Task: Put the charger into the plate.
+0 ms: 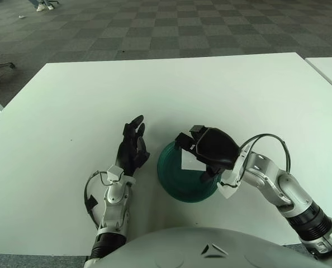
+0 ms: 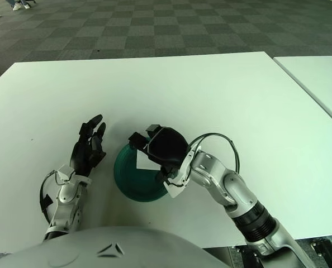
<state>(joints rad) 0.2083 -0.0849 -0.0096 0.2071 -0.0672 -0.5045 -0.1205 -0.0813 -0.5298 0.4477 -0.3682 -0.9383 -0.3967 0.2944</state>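
While the black three-fingered left hand [image 1: 132, 146] shows at lower centre-left of the frame, just left of the dish, its fingers are stretched out straight and loosely spread, gripping nothing. Right beside it on the wide white table [image 1: 171, 89] sits the round dark-green plate [image 1: 177, 181]. Over the plate's right half hangs the black right hand [image 1: 208, 149], fingers curled around a small white block-shaped charger [image 1: 187, 161], which peeks out beneath the palm above the plate's inside; whether it touches the plate I cannot tell. Further right, the silver forearm runs toward the lower right corner.
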